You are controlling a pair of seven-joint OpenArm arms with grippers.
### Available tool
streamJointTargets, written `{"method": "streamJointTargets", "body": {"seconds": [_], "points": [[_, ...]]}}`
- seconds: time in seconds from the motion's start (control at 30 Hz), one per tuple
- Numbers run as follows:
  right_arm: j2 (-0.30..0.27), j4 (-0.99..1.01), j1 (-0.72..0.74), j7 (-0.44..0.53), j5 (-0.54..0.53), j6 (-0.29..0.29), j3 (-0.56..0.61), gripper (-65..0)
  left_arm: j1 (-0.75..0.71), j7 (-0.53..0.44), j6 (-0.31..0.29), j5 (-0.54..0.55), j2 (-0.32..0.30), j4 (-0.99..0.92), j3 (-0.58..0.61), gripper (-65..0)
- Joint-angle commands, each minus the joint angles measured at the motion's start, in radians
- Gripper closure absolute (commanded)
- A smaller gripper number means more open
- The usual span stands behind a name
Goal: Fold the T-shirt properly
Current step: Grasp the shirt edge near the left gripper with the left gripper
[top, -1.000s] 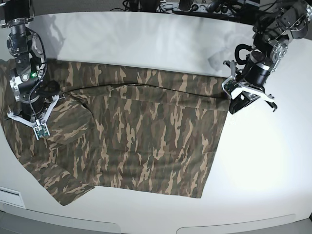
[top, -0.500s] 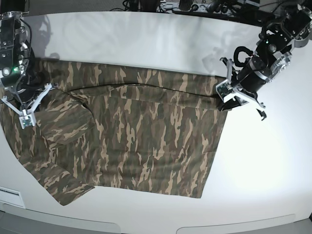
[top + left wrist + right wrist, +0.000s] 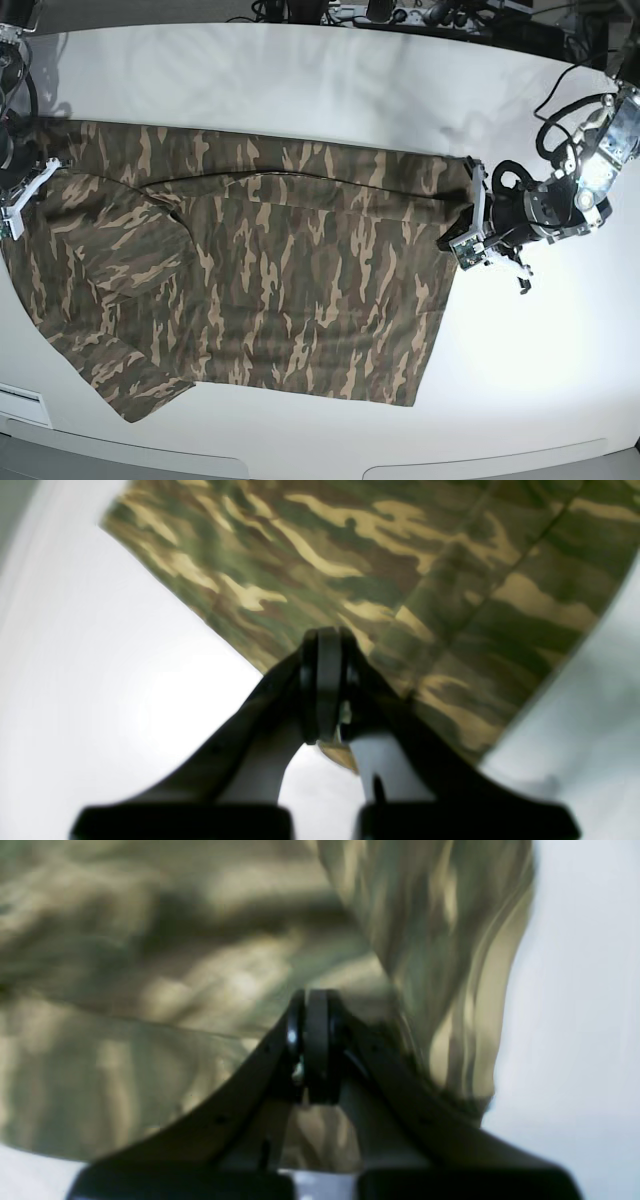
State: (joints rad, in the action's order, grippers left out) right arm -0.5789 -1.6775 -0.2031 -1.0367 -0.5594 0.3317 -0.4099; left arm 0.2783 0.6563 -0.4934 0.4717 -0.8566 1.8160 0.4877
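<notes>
Left gripper [image 3: 322, 690] in left wrist view: jaws clenched together at the T-shirt [image 3: 400, 580] corner edge; a bit of cloth shows beneath, but whether it's pinched I can't tell. Right wrist view: right gripper [image 3: 310, 1045] clenched too, over blurred bunched fabric. Base view: shirt spread flat on the white table [image 3: 300, 80], left gripper at its right edge, right gripper at far left. Likely step: grabbing edges for the first fold. Next needs a confirmed pinch on both sides, then lifting together.

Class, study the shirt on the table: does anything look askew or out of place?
Yes. The T-shirt lies unevenly: its lower corner on the right arm's side is bunched and juts out, and a diagonal crease crosses that half. Both grippers, left and right, sit shut at opposite edges.
</notes>
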Motion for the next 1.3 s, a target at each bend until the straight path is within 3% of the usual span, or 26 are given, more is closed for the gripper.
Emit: {"method": "streamJointTargets", "body": {"seconds": [0.0, 0.07, 0.13, 0.53, 0.7, 0.83, 1.07, 1.27], "points": [[-0.023, 0.025, 0.032, 0.0, -0.014, 0.006, -0.009, 0.0, 0.031, 0.02, -0.031, 0.042, -0.003, -0.01, -0.011, 0.0], [-0.025, 0.095, 0.068, -0.022, -0.043, 0.034, -0.009, 0.0, 0.04, 0.095, -0.071, 0.11, 0.014, -0.018, -0.011, 0.0], [-0.026, 0.126, 0.085, -0.032, -0.071, 0.051, -0.009, 0.0, 0.037, 0.105, -0.084, 0.14, 0.014, -0.014, -0.011, 0.0], [-0.019, 0.133, 0.06, -0.011, -0.058, 0.079, -0.009, 0.0, -0.062, 0.1, -0.084, 0.139, 0.015, -0.036, -0.01, 0.0], [-0.019, 0.138, 0.0, 0.073, -0.014, 0.111, -0.009, 0.0, -0.1, 0.095, -0.084, 0.109, 0.018, -0.038, -0.01, 0.0], [-0.02, 0.138, -0.027, 0.052, -0.009, 0.111, -0.009, 0.0, -0.118, 0.094, -0.084, 0.111, 0.018, -0.038, -0.01, 0.0], [-0.038, 0.137, -0.101, 0.026, -0.009, 0.122, -0.009, 0.0, -0.127, 0.217, -0.084, 0.15, 0.016, 0.0, -0.01, 0.0], [-0.04, 0.135, -0.134, 0.021, -0.009, 0.148, -0.009, 0.0, -0.207, 0.235, -0.084, 0.149, 0.006, 0.089, -0.01, 0.0]]}}
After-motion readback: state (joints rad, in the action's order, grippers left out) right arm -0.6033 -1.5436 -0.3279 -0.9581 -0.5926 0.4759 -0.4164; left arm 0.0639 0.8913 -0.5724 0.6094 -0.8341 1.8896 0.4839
